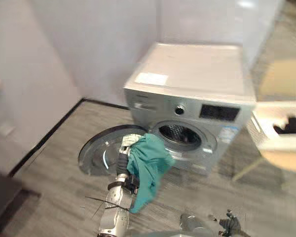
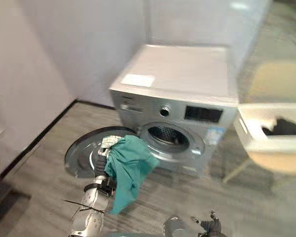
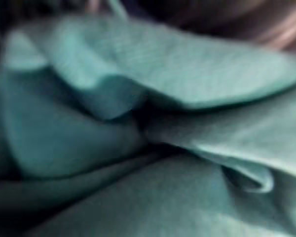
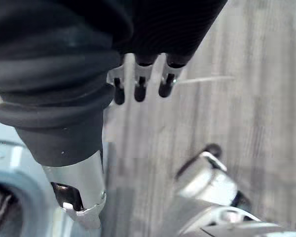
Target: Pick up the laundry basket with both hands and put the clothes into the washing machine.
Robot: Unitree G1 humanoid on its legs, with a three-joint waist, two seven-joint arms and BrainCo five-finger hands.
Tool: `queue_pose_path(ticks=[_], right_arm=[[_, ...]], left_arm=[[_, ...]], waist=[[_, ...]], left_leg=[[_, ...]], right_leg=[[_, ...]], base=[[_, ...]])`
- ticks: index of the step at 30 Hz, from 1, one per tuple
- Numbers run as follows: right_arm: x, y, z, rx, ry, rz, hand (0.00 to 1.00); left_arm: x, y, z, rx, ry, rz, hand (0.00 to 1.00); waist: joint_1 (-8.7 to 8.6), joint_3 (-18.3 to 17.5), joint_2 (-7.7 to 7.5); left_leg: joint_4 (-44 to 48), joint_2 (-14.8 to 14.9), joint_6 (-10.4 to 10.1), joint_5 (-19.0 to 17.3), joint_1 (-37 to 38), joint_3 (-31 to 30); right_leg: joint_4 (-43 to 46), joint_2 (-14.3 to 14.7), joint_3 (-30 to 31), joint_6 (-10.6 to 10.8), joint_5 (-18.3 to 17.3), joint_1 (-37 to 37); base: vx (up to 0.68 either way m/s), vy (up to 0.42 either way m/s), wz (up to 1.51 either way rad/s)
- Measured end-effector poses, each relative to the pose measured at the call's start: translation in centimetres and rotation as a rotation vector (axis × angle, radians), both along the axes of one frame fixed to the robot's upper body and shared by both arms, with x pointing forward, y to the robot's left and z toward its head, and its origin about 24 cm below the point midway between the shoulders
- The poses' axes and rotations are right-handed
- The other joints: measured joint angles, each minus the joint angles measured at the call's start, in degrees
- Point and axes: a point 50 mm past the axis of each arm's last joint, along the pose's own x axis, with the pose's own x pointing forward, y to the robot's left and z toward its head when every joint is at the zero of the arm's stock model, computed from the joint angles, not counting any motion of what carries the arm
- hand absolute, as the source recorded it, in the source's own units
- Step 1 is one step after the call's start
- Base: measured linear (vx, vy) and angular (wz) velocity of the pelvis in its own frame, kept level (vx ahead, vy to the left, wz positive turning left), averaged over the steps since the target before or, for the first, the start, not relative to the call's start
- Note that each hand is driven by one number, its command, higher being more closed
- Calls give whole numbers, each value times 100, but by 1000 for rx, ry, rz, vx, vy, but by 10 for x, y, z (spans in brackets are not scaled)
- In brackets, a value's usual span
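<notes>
Left eye view shows the left hand (image 1: 128,144) closed on a teal garment (image 1: 149,165), raised just in front of the washing machine (image 1: 197,79). Most of the cloth hangs below the hand, and its tail reaches lower than the drum opening (image 1: 180,134). The door (image 1: 96,154) stands swung wide to the left, out of the way. To do this step well, I judge the hand should move far and a little right until it is inside the opening before it lets go. It should also lift enough that the trailing tail clears the rim instead of draping over it. The right hand (image 1: 230,223) sits low and near; it is open. The white basket (image 1: 278,144) rests on a chair (image 1: 286,165) to the right, with a dark item (image 1: 291,126) inside it.
</notes>
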Motion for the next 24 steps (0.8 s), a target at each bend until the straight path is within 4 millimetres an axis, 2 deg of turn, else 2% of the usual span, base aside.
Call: queue_pose_path(ticks=[1, 2, 3, 4, 5, 7, 9, 11, 14, 15, 16, 18, 20, 21, 22, 23, 24], right_arm=[[0, 4, -1, 7, 5, 6, 0], [1, 7, -2, 6, 9, 28, 0], [0, 6, -2, 5, 10, 29, 0], [-5, 6, -3, 4, 20, 27, 0], [-12, 6, -5, 5, 39, 31, 0], [-17, 3, -6, -7, 57, 49, 0], [-20, -1, -7, -21, 71, 61, 0], [-26, 0, -9, -33, 100, 96, 0], [-30, -1, -11, -61, 152, 167, 0], [-30, 1, -12, -73, 167, 204, 0], [-30, 0, -12, -84, 174, 227, 0], [-27, 2, -12, -95, 189, 262, 0], [-17, 3, -11, -109, 179, 267, 0], [-10, 3, -9, -117, 164, 268, 0], [9, 3, -4, -147, 119, 297, 0], [29, 3, 2, -170, 76, 332, 0], [56, 12, 11, -179, 4, 382, 0]], left_arm=[[-2, 2, -2, 1, 9, 6, 100], [-6, 5, -7, 3, 33, 19, 100], [-8, 6, -10, 3, 50, 20, 100], [-9, 6, -15, 3, 72, 18, 100], [-11, 6, -19, 1, 92, 7, 100], [-11, 3, -22, -1, 103, -8, 100], [-10, 4, -24, 9, 113, -8, 100], [-5, 9, -23, 43, 105, 7, 100], [-7, 20, -29, 68, 141, 64, 100], [-7, 23, -31, 6, 153, 101, 100], [-7, 24, -31, -22, 158, 121, 100], [5, 21, -25, -117, 133, 147, 100], [18, 20, -16, -162, 104, 166, 100], [22, 19, -12, -174, 95, 172, 100], [28, 18, -7, -185, 70, 185, 100], [32, 20, -3, -190, 52, 198, 100], [44, 19, 6, -202, 24, 201, 100]], waist=[[24, -27, -108], [25, 33, -95], [-18, 33, -98], [2, 47, -100], [-5, 47, -107], [12, 85, -111], [-8, 183, -22], [2, 230, -105], [18, 252, -128], [29, 261, -139], [20, 266, -147], [17, 328, -246], [4, 430, -375], [9, 444, -353], [41, 502, -376], [82, 523, -321], [125, 655, -430]], left_leg=[[-9, -59, 16, -9, 52, 275], [-13, -101, 38, -21, 24, 685], [-19, -102, 38, -21, 28, 790], [-66, -99, 38, -21, 159, 984], [-45, -103, 37, -20, 240, 1063], [-160, -126, -22, 15, 461, 1188], [-316, -173, -60, 100, 621, 1281], [-311, -202, -85, 204, 616, 1271], [-137, 72, -156, 246, 598, 1244], [-29, 204, -205, 275, 559, 1156], [2, 237, -201, 298, 532, 1084], [303, 301, 1, 456, 148, 920], [584, 340, 136, 388, -209, 905], [515, 279, 166, 372, -267, 896], [259, 170, 190, 379, -399, 867], [137, 137, 150, 207, -407, 831], [248, -7, 143, 124, -557, 852]], right_leg=[[-58, -107, -151, -26, 42, -128], [-194, -336, -630, -107, 248, -314], [-222, -435, -988, -166, 304, -353], [-193, -591, -1718, -295, 316, -387], [-167, -654, -2036, -344, 290, -379], [49, -650, -2133, -392, 226, -366], [292, -667, -2240, -415, 127, -404], [576, -717, -2332, -446, -116, -536], [702, -536, -2532, -605, -271, -534], [643, -468, -2606, -633, -287, -482], [608, -437, -2630, -645, -294, -452], [452, -493, -2766, -684, -274, -413], [324, -638, -2873, -711, -208, -388], [304, -674, -2890, -694, -182, -400], [342, -678, -2874, -604, -171, -550], [446, -633, -2796, -562, -150, -739], [526, -627, -2648, -495, -55, -1002]], base=[[60, 351, -191], [10, 233, -117], [49, 242, -112], [117, 189, -66], [189, 154, -54], [137, 37, -23], [63, -30, -8], [54, -111, 7], [42, -170, 1], [17, -159, 0], [-2, -177, 19], [-61, -120, 45], [-103, -51, 49], [-149, 2, 26], [-165, 57, -13], [-196, 103, -41], [-158, 100, -58]])
